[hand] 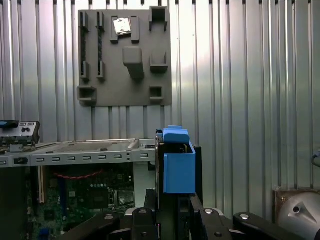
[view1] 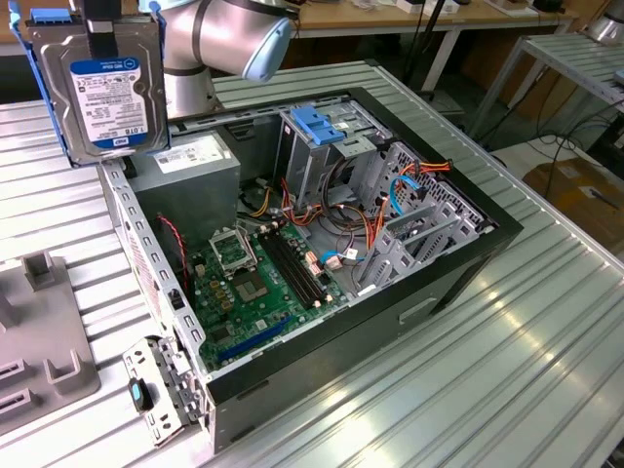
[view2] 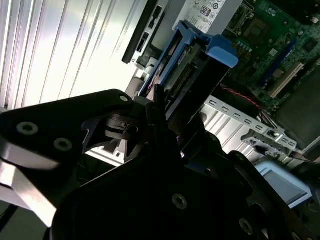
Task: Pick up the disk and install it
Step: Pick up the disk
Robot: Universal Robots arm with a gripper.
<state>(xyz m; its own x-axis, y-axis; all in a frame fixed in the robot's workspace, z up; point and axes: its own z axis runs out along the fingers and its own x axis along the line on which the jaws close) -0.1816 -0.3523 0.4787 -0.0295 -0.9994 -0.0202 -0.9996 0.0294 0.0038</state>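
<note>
In the exterior view the gripper (view1: 100, 21) holds the disk (view1: 105, 93) upright by its top edge. The disk is raised above the table, over the corner of the open computer case (view1: 458, 263) at the exterior view's left, well apart from the blue bracket (view1: 327, 125) on the cage.

In the second wrist view the black fingers (view2: 159, 125) clamp the disk (view2: 200, 55), seen edge-on, with the motherboard (view2: 270, 45) beyond.

In the first wrist view the disk (hand: 178, 165) stands just outside the case wall. It seems to be gripped, though the contact itself is dark. A grey tray (hand: 125, 55) lies on the ribbed table (hand: 250, 75).

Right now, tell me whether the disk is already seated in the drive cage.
No, the gripper holds the disk in the air, well apart from the drive cage.
</note>
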